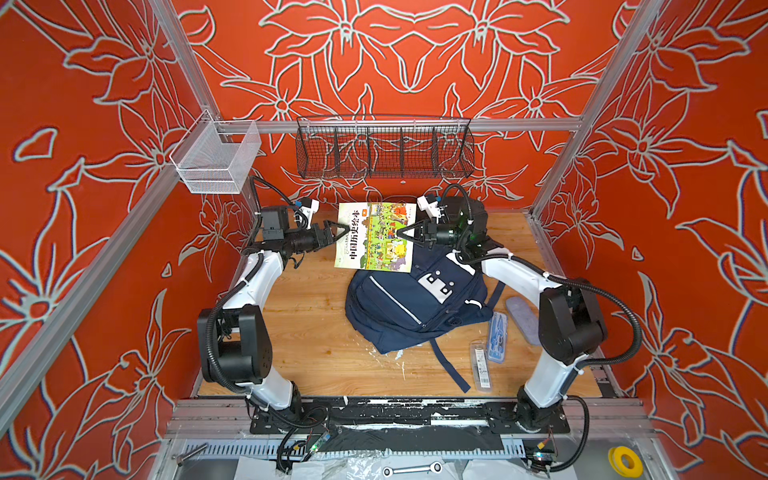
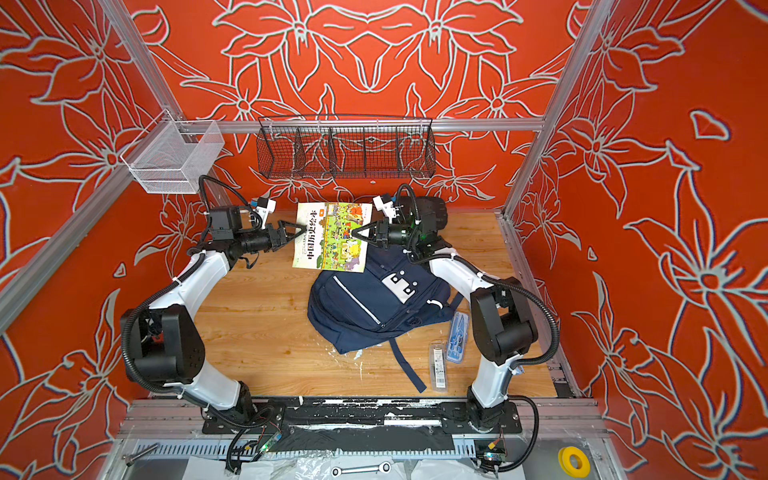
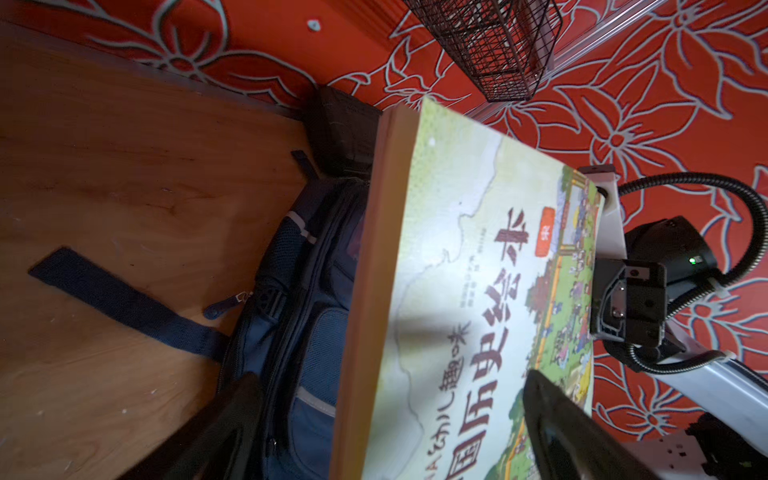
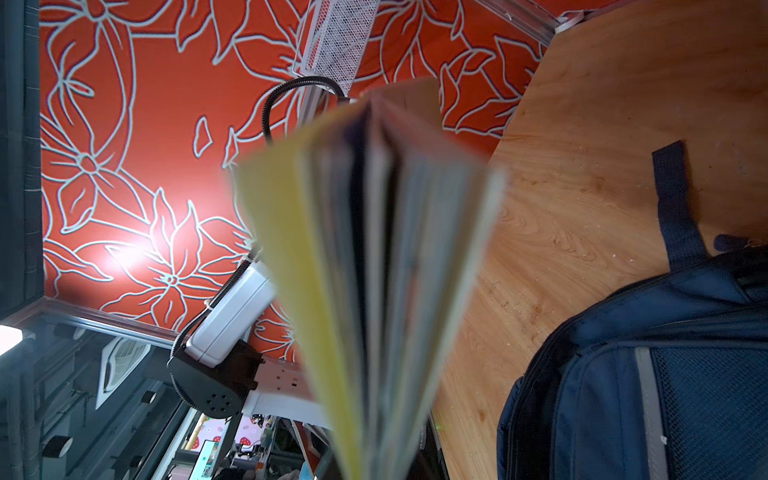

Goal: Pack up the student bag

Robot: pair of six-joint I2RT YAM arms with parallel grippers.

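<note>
Wooden worktop (image 1: 299,332) carries the student bag (image 1: 415,307), flat, slightly toward 3 o'clock from centre. Over its 11 o'clock end hangs a picture book (image 1: 376,237): my right claw (image 1: 400,233) clenched on its 3 o'clock edge, left claw (image 1: 341,232) spread wide around the spine at 9. At the bag's 4 o'clock lie stationery cases (image 1: 496,336). The left wrist view gives me a black case (image 3: 340,129) behind the bag.

Book (image 4: 374,257) blurred in right wrist view; student bag (image 1: 415,299) far end hidden beneath it.
</note>
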